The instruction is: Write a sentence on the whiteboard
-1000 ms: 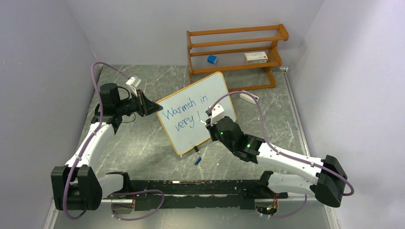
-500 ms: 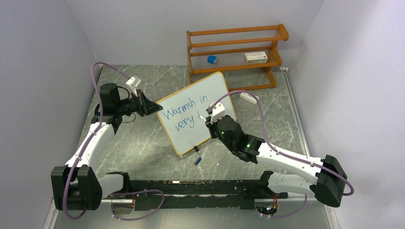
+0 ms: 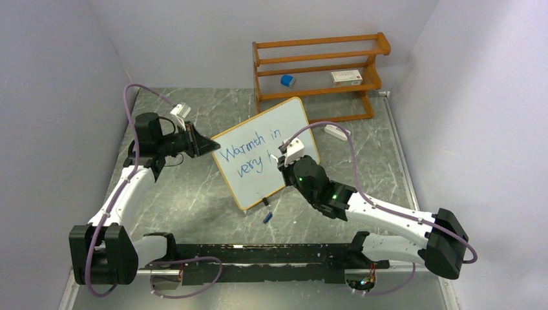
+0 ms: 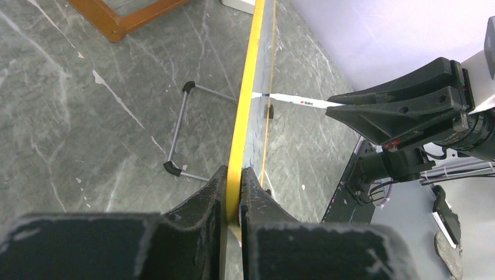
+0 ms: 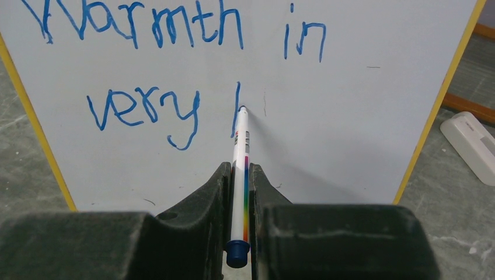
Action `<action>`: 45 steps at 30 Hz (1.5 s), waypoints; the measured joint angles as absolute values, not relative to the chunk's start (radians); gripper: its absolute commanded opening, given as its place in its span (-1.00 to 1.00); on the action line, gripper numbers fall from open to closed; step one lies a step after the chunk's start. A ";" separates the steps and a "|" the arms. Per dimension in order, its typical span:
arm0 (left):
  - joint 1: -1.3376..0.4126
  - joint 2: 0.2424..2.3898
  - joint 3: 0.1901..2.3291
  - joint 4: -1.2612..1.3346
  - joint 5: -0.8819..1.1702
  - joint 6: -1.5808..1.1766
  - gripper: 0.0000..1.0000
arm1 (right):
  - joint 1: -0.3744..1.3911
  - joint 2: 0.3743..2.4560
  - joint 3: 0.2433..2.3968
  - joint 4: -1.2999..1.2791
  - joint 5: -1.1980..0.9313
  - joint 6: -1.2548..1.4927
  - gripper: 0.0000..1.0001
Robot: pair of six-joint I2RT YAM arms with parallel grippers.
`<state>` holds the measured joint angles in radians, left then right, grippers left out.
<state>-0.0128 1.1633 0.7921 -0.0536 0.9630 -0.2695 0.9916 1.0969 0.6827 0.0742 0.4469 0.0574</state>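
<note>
The whiteboard (image 3: 284,129) stands tilted mid-table, with its orange frame. In the left wrist view it shows edge-on (image 4: 248,93); in the right wrist view its face fills the picture (image 5: 350,87). The sentence (image 3: 249,152) in blue reads "Warmth in" above "very" (image 5: 146,111), followed by one upright stroke. My left gripper (image 3: 212,146) is shut on the board's left edge (image 4: 233,175). My right gripper (image 3: 282,159) is shut on a white marker (image 5: 240,163) with a blue end; the marker's tip touches the board just right of the middle of the new stroke.
An orange wooden shelf rack (image 3: 320,71) stands at the back, holding a small blue object (image 3: 287,80) and a white box (image 3: 346,77). A white eraser (image 3: 336,132) lies to the right of the board. A dark marker cap (image 3: 267,217) lies in front of the board.
The right gripper has shifted slightly up along the board with the marker. A short upright blue stroke after "very" has been drawn. The left arm has not moved.
</note>
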 measured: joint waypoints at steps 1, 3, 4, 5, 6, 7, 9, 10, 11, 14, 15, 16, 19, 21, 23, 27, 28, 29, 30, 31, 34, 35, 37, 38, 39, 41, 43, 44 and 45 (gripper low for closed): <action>-0.013 1.163 0.792 -0.054 0.963 -0.270 -0.90 | 0.992 1.097 0.683 0.076 0.451 0.057 -1.00; -0.013 1.163 0.792 -0.054 0.963 -0.270 -0.90 | 0.991 1.097 0.683 0.078 0.462 0.056 -1.00; -0.013 1.163 0.792 -0.054 0.963 -0.270 -0.90 | 0.991 1.097 0.683 0.078 0.464 0.056 -1.00; -0.013 1.163 0.792 -0.054 0.964 -0.270 -0.90 | 0.991 1.097 0.683 0.078 0.467 0.056 -1.00; -0.013 1.163 0.792 -0.054 0.963 -0.270 -0.90 | 0.990 1.097 0.683 0.078 0.469 0.056 -1.00; -0.013 1.163 0.792 -0.054 0.963 -0.270 -0.90 | 0.989 1.097 0.683 0.078 0.472 0.056 -1.00; -0.013 1.163 0.792 -0.054 0.964 -0.270 -0.90 | 0.987 1.097 0.683 0.078 0.473 0.056 -1.00; -0.013 1.163 0.792 -0.054 0.963 -0.270 -0.90 | 0.987 1.097 0.683 0.077 0.473 0.056 -1.00; -0.013 1.163 0.792 -0.054 0.963 -0.270 -0.90 | 0.987 1.097 0.683 0.077 0.473 0.056 -1.00; -0.013 1.163 0.792 -0.054 0.963 -0.270 -0.90 | 0.987 1.097 0.683 0.069 0.474 0.057 -1.00; -0.013 1.163 0.792 -0.054 0.963 -0.270 -0.90 | 0.987 1.097 0.683 0.065 0.475 0.058 -1.00; -0.013 1.163 0.792 -0.054 0.963 -0.270 -0.90 | 0.987 1.097 0.683 0.058 0.475 0.060 -1.00; -0.013 1.163 0.792 -0.054 0.963 -0.270 -0.90 | 0.987 1.095 0.683 0.044 0.475 0.066 -1.00; -0.013 1.163 0.792 -0.054 0.963 -0.270 -0.90 | 0.987 1.092 0.683 0.032 0.474 0.071 -1.00; -0.013 1.163 0.792 -0.054 0.963 -0.270 -0.90 | 0.987 1.089 0.683 0.018 0.471 0.075 -1.00; -0.013 1.163 0.792 -0.055 0.963 -0.270 -0.90 | 0.987 1.086 0.683 -0.008 0.466 0.084 -1.00; -0.013 1.163 0.792 -0.055 0.963 -0.270 -0.90 | 0.987 1.085 0.683 -0.013 0.464 0.086 -1.00; -0.013 1.163 0.792 -0.055 0.963 -0.270 -0.90 | 0.987 1.085 0.683 -0.017 0.463 0.088 -1.00; -0.013 1.163 0.792 -0.055 0.963 -0.270 -0.90 | 0.987 1.084 0.683 -0.021 0.462 0.090 -1.00; -0.013 1.163 0.792 -0.055 0.963 -0.270 -0.90 | 0.987 1.084 0.683 -0.024 0.461 0.091 -1.00; -0.013 1.163 0.792 -0.055 0.963 -0.270 -0.90 | 0.987 1.081 0.682 -0.031 0.459 0.095 -1.00; -0.013 1.163 0.792 -0.055 0.963 -0.270 -0.90 | 0.987 1.081 0.682 -0.032 0.459 0.097 -1.00; -0.013 1.163 0.792 -0.055 0.963 -0.270 -0.90 | 0.987 1.081 0.682 -0.035 0.459 0.099 -1.00; -0.013 1.163 0.792 -0.055 0.963 -0.270 -0.90 | 0.987 1.081 0.682 -0.036 0.459 0.101 -1.00; -0.013 1.163 0.792 -0.055 0.963 -0.270 -0.90 | 0.987 1.081 0.682 -0.036 0.459 0.102 -1.00; -0.013 1.163 0.792 -0.055 0.963 -0.270 -0.90 | 0.987 1.079 0.682 -0.036 0.458 0.104 -1.00; -0.013 1.163 0.792 -0.055 0.963 -0.270 -0.90 | 0.987 1.077 0.679 -0.037 0.458 0.105 -1.00; -0.013 1.163 0.792 -0.055 0.963 -0.270 -0.90 | 0.987 1.075 0.677 -0.037 0.458 0.105 -1.00; -0.013 1.163 0.792 -0.055 0.963 -0.270 -0.90 | 0.987 1.073 0.675 -0.037 0.459 0.105 -1.00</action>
